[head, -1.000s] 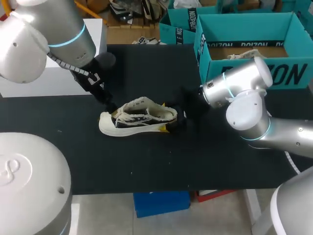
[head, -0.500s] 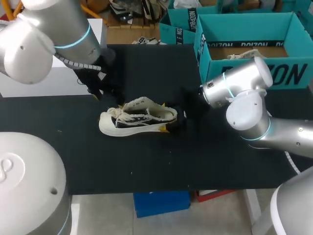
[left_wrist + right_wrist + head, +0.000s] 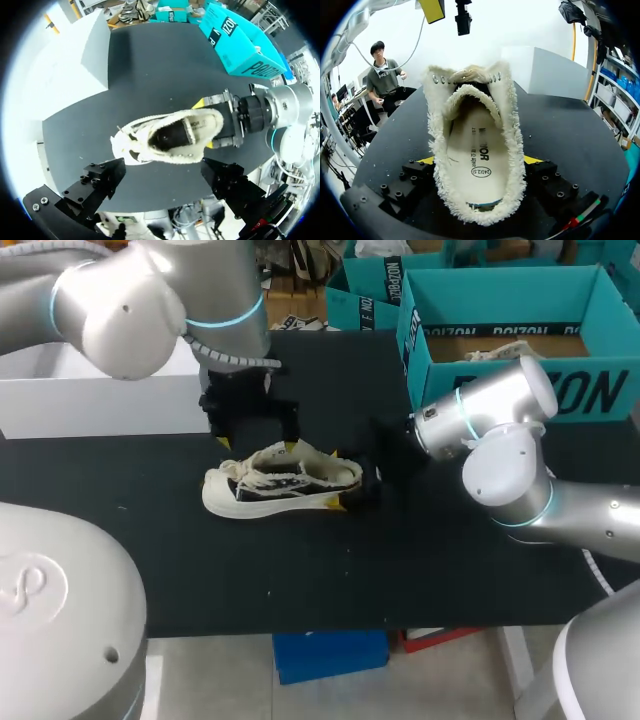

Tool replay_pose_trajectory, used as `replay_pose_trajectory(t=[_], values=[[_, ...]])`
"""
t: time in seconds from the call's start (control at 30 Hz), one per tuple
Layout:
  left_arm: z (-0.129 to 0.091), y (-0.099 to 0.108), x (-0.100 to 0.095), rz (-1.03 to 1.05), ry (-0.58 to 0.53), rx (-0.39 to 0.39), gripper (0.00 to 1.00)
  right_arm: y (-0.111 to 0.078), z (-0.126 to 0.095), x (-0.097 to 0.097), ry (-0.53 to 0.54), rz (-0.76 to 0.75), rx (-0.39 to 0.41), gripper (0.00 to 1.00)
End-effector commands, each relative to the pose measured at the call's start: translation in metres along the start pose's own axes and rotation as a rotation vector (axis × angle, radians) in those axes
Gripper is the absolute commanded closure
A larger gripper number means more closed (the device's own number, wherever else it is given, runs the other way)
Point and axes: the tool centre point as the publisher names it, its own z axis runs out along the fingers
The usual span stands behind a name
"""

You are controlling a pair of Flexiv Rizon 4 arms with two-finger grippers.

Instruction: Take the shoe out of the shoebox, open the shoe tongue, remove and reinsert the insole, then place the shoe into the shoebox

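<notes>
Shoe: out of shoebox, on table, heel clenched by right jaws. Left jaws: released, above shoe, nothing held. Insole: seated, judged not yet removed. Outstanding: removal, reinsertion, reboxing.

Silver left arm, right arm, cyan joint rings; right gripper black, screw-studded (yellow tips).

Right hand grips the shoe by its heel on the table.
</notes>
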Motion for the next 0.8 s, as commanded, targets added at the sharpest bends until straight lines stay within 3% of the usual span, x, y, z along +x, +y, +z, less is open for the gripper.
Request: replay_pose_trajectory(t=[0.03, 0.33, 0.8], values=[[0.016, -0.019, 0.028, -0.015, -0.248, -0.054, 0.0, -0.001, 0.005, -0.003, 0.0, 0.001, 0.001, 1.0], [0.045, -0.029, 0.045, -0.037, -0.324, -0.069, 0.0, -0.001, 0.005, -0.003, 0.0, 0.001, 0.001, 1.0], [0.076, -0.028, 0.037, -0.028, -0.448, -0.137, 0.0, -0.001, 0.005, -0.003, 0.0, 0.001, 0.001, 1.0]])
